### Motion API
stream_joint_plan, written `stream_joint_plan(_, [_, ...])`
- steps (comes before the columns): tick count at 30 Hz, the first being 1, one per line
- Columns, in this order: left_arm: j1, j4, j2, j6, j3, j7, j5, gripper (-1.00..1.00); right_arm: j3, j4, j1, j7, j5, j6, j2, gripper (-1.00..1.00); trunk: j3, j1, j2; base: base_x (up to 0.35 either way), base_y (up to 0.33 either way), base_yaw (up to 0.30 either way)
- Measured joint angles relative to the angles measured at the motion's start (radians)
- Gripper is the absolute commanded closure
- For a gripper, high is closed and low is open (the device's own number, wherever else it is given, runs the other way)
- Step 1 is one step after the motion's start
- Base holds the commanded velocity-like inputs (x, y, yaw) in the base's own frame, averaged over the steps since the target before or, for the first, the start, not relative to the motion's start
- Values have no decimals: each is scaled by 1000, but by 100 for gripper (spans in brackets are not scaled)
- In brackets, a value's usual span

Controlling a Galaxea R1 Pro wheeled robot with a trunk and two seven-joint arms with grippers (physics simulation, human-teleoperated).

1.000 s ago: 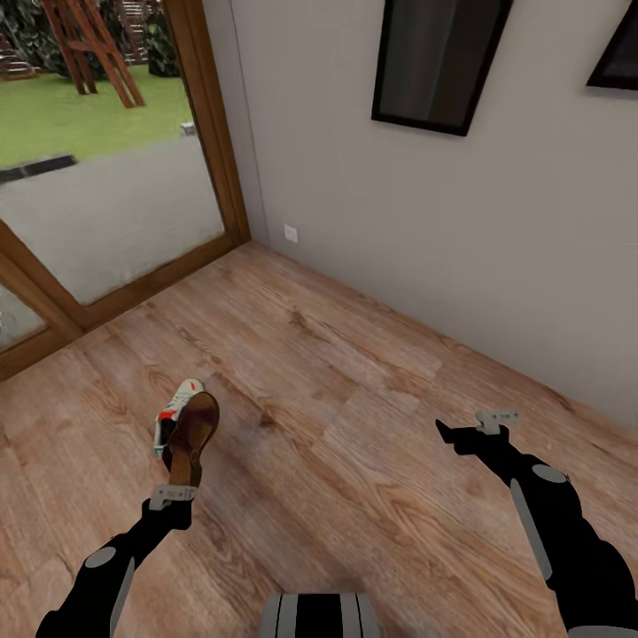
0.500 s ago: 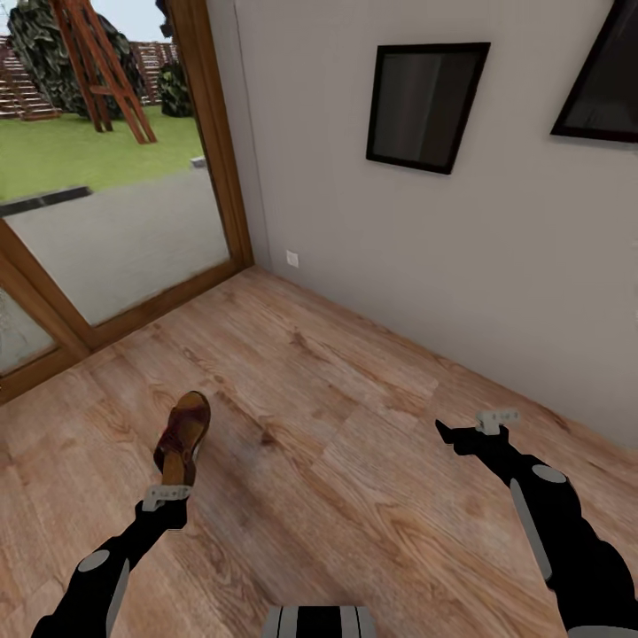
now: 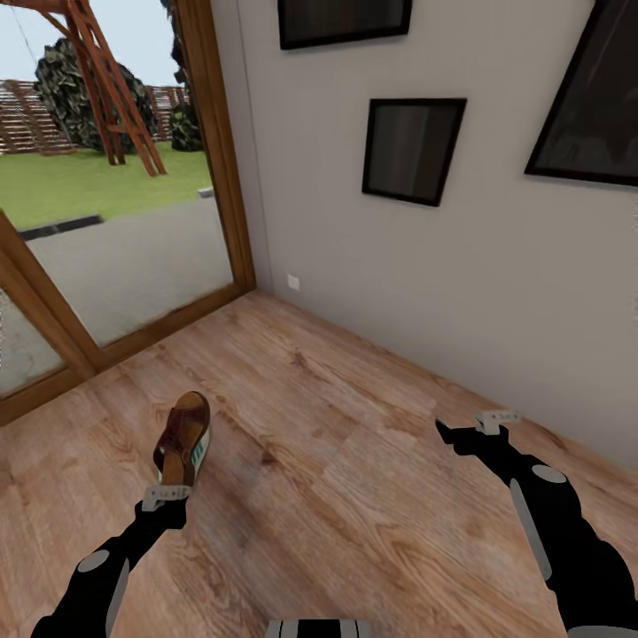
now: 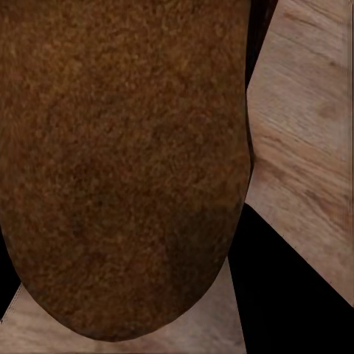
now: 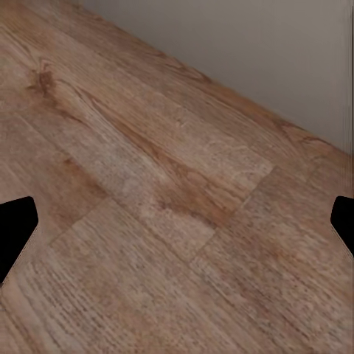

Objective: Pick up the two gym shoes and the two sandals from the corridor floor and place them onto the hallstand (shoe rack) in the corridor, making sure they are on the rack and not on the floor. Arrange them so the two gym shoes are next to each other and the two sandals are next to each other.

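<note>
My left gripper [image 3: 172, 480] is shut on the heel end of a brown sandal [image 3: 183, 431], held above the corridor floor [image 3: 354, 496]. In the left wrist view the sandal's brown sole [image 4: 125, 162] takes up most of the picture. A sliver of a white gym shoe [image 3: 202, 452] with green stripes peeks out on the floor just right of the sandal; the rest of it is hidden. My right gripper [image 3: 454, 434] hangs open over bare planks, and its dark fingertips [image 5: 16, 221] stand far apart with nothing between them. The hallstand is out of view.
A grey wall [image 3: 425, 292] with dark framed pictures [image 3: 409, 149] runs along the right. A wood-framed glass door [image 3: 115, 257] at the left looks onto a garden. Bare wood planks spread between the arms.
The head camera has tilted upward, so the wall pictures sit lower in view. The sandal stays in my left gripper. The gym shoe is mostly hidden behind it. The right arm has not moved.
</note>
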Motion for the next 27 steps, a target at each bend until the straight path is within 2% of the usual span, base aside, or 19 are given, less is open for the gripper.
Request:
stream_joint_plan(17, [0, 0, 1, 0, 0, 0, 0, 100, 0, 0, 0, 0, 0, 0, 0, -100, 92, -8, 4, 0, 0, 0])
stream_joint_plan(22, [1, -1, -1, -4, -1, -1, 0, 100, 0, 0, 0, 0, 0, 0, 0, -100, 100, -8, 4, 40, 6, 0])
stream_joint_plan(27, [2, -2, -2, -3, 1, 0, 0, 100, 0, -2, 0, 0, 0, -1, 0, -100, 104, -8, 4, 251, 159, 0])
